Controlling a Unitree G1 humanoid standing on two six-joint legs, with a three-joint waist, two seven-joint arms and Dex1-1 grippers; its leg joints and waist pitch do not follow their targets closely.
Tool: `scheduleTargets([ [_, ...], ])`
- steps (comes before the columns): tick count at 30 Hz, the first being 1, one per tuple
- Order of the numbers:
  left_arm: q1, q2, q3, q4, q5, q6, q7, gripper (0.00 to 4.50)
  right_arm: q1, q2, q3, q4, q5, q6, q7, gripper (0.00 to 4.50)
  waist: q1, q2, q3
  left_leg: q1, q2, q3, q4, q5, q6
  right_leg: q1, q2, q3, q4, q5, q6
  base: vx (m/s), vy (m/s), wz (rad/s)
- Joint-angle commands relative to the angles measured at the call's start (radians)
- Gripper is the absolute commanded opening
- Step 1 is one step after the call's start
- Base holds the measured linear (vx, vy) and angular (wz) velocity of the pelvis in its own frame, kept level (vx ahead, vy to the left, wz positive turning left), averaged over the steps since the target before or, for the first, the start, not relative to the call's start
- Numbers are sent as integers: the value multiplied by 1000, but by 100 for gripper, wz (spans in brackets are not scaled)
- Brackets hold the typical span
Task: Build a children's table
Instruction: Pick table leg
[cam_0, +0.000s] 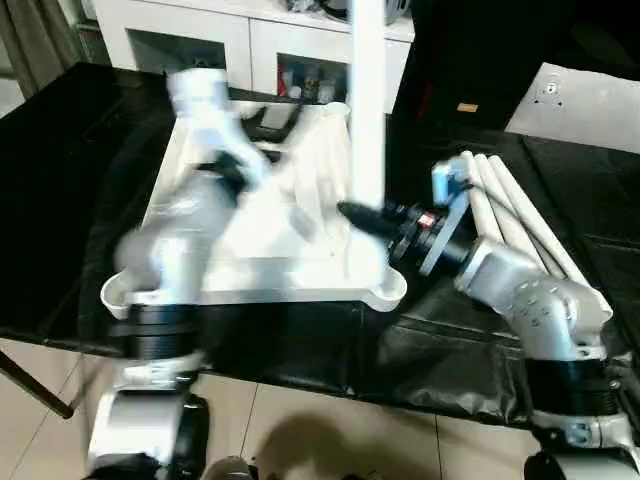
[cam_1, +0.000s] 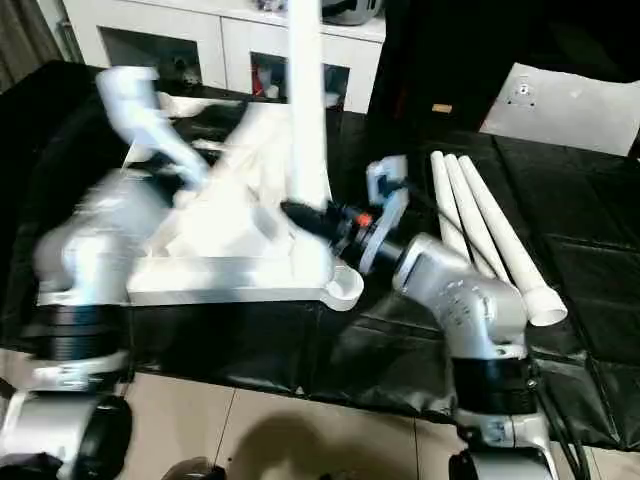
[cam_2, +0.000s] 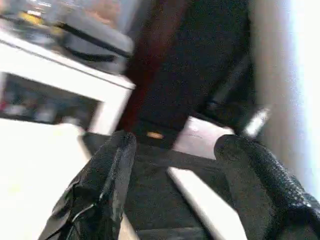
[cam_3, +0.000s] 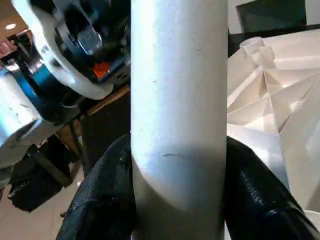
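We see the tabletop (cam_0: 290, 250) lying underside up in the centre-left of the head views, on the black-covered worktop (cam_0: 60, 200). One leg (cam_0: 368, 120) stands upright near its lower right corner socket, and our right gripper (cam_3: 177, 200) pinches that leg low down, one black finger on each side of the tube. Our left gripper (cam_2: 175, 190) hangs spread with nothing between its fingers, blurred over the tabletop's upper left part. Three more legs (cam_0: 510, 225) lie side by side at the centre right, just beyond the right forearm.

We judge the legs to be light, stiff, hollow plastic tubes, smooth and likely slippery, so a firm hold near the base gives the best control for seating. The tabletop looks rigid from its ribbing yet light enough to slide when pushed; we would brace its rim.
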Motion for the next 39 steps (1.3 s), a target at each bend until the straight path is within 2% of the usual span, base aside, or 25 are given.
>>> scheduleTargets([
  [1, -39, -11, -35, -4, 3, -7, -36, 303, 1, -10, -1, -44, 3, -9, 16, 189, -2, 11, -77, 14, 49, -14, -70, -109, -16, 58, -79, 45, -64, -109, -173, 0, 0, 0],
  [3, -45, -14, -46, -4, 7, -12, -51, 303, 4, -13, 4, -47, 1, -9, 18, 189, -3, 8, -76, 11, 48, -15, -71, -116, -16, 61, -80, 45, -68, -138, -163, 0, 0, 0],
  [6, -55, -20, -62, -14, -1, -11, -80, 303, 7, -18, 18, -47, -8, -13, 21, 189, -4, 10, -75, 15, 48, -14, -70, -126, -13, 57, -79, 45, -72, -169, -155, 0, 0, 0],
  [13, -51, -13, -73, -38, -11, -20, -121, 303, 4, -11, 11, -45, 1, -12, 15, 189, -3, 12, -78, 16, 50, -15, -70, -113, -10, 57, -78, 44, -67, -122, -173, 0, 0, 0],
  [16, -35, -7, -33, -12, 15, -33, -73, 303, -14, 25, -64, -44, 78, 28, -34, 189, -4, 12, -77, 16, 50, -15, -70, -116, -8, 58, -78, 44, -67, -127, -178, 0, 0, 0],
  [17, -35, -7, -33, -12, 15, -33, -73, 303, -14, 25, -64, -44, 78, 28, -34, 189, -4, 13, -77, 17, 51, -15, -71, -118, -9, 57, -78, 44, -67, -129, -177, 0, 0, 0],
  [18, -22, 9, -28, -2, 37, -44, -62, 303, -22, 34, -93, -41, 112, 46, -50, 189, -5, 13, -78, 18, 50, -15, -71, -116, -9, 57, -77, 44, -68, -129, -173, 0, 0, 0],
  [19, 4, 44, -28, 5, 73, -62, -61, 303, -34, 46, -139, -38, 173, 78, -75, 189, -6, 17, -77, 20, 50, -16, -73, -124, -9, 55, -76, 44, -70, -141, -166, 0, 0, 0],
  [20, 23, 69, -30, 8, 98, -75, -62, 303, -41, 53, -170, -37, 215, 100, -92, 189, -10, 15, -77, 17, 49, -17, -75, -132, -15, 58, -75, 44, -69, -157, -152, 0, 0, 0],
  [21, 46, 93, -29, 6, 114, -83, -70, 303, -48, 59, -201, -36, 264, 117, -105, 189, -10, 18, -78, 19, 50, -18, -74, -130, -20, 57, -76, 43, -69, -161, -147, 0, 0, 0],
  [22, 97, 135, -36, -14, 134, -85, -96, 303, -55, 65, -246, -34, 341, 134, -124, 189, -12, 20, -78, 21, 49, -16, -75, -128, -23, 55, -75, 44, -70, -160, -140, 0, 0, 0],
  [23, 125, 153, -38, -29, 140, -83, -108, 303, -57, 67, -267, -33, 377, 141, -131, 189, -13, 21, -79, 21, 50, -18, -75, -125, -24, 55, -76, 44, -68, -156, -140, 0, 0, 0],
  [24, 144, 162, -39, -42, 138, -82, -120, 303, -58, 67, -278, -34, 398, 144, -135, 189, -15, 23, -80, 21, 51, -16, -76, -119, -26, 53, -74, 43, -66, -141, -140, 0, 0, 0],
  [25, 158, 167, -40, -53, 135, -81, -130, 331, -58, 67, -285, -35, 411, 147, -137, 189, -16, 24, -82, 20, 49, -15, -74, -101, -27, 53, -71, 42, -63, -111, -149, 0, 0, 0],
  [26, 179, 175, -43, -72, 127, -72, -144, 331, -57, 66, -292, -37, 425, 151, -139, 189, -14, 27, -82, 22, 51, -14, -74, -98, -29, 51, -72, 42, -62, -101, -155, 0, 0, 0],
  [27, 219, 185, -51, -110, 109, -53, -168, 339, -56, 67, -303, -42, 448, 162, -145, 189, -11, 28, -80, 23, 50, -13, -75, -106, -32, 49, -71, 41, -62, -98, -170, 0, 0, 0],
  [29, 246, 187, -57, -135, 98, -43, -178, 339, -55, 69, -310, -48, 462, 172, -153, 189, -9, 28, -80, 22, 53, -14, -76, -113, -36, 52, -75, 42, -60, -98, -178, 0, 0, 0],
  [30, 287, 186, -70, -171, 92, -37, -180, 339, -56, 73, -324, -56, 490, 191, -174, 189, -7, 27, -78, 22, 53, -13, -77, -128, -41, 49, -74, 43, -62, -111, -180, 0, 0, 0],
  [31, 292, 187, -73, -174, 92, -38, -180, 339, -57, 74, -327, -57, 496, 195, -179, 189, -6, 30, -76, 22, 53, -14, -79, -136, -44, 50, -75, 42, -63, -124, -180, 0, 0, 0],
  [36, 347, 189, -107, -224, 91, -28, -197, 339, -58, 68, -339, -67, 553, 215, -220, 189, -8, 28, -73, 23, 50, -14, -83, -198, -64, 45, -73, 43, -77, -242, -122, 0, 0, 0],
  [39, 352, 183, -104, -235, 94, -19, -197, 375, -58, 66, -340, -70, 566, 219, -230, 189, -9, 26, -73, 22, 48, -15, -83, -198, -65, 44, -72, 43, -79, -254, -108, 0, 0, 0],
])
